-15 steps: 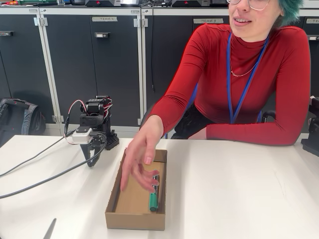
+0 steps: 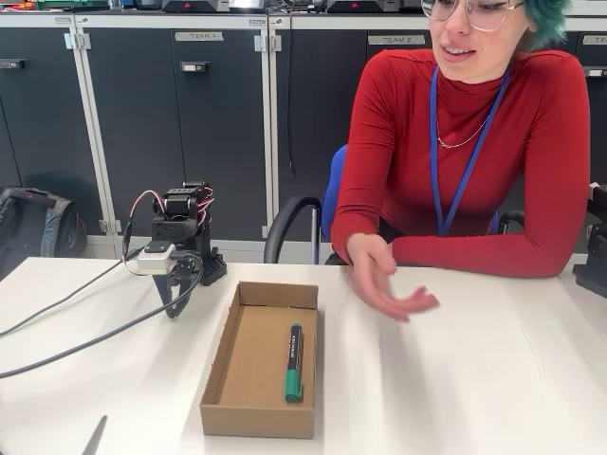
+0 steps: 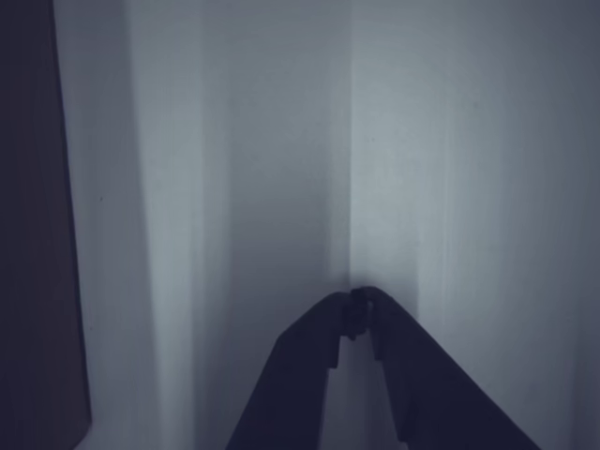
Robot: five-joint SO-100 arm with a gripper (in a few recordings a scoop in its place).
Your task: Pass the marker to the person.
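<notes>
On the white table (image 2: 493, 379), inside an open cardboard box (image 2: 248, 417): marker (image 2: 293, 361), lying flat along the box's right wall in the fixed view, green cap toward the camera. Not yet picked up; handover not begun. Gripper (image 2: 174, 308) parked beside the arm's base, tip pointing down at the table left of the box, well apart from the marker and empty. Fingers (image 3: 330, 342) together in the wrist view, tips touching above bare table. Person (image 2: 474, 142) seated behind the table, one hand (image 2: 384, 284) hovering right of the box. Remaining, by judgement: reach, grasp, lift, pass.
</notes>
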